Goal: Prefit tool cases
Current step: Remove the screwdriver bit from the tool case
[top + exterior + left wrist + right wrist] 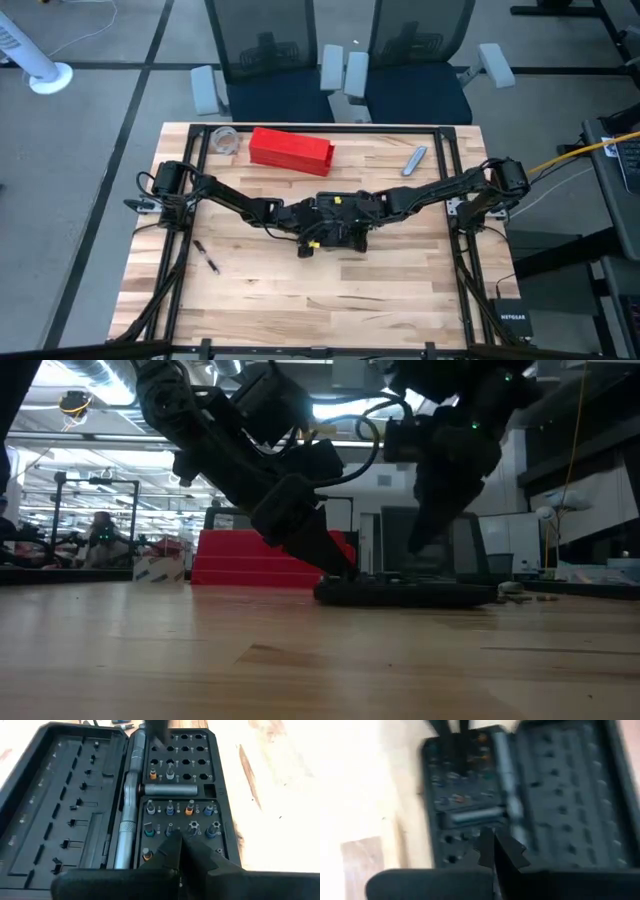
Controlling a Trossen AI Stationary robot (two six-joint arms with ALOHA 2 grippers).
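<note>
Two robot arms meet over an open black tool case [335,232] at the middle of the wooden table [300,300].

The left gripper [176,845] and the right gripper [492,844] both hang just above the socket half of the case, fingers pressed together, holding nothing. The wrist views show coloured bits [170,809] and a silver ratchet handle [129,815] inside; from above, the arms hide these. A red box [290,149] lies behind the case.
</note>
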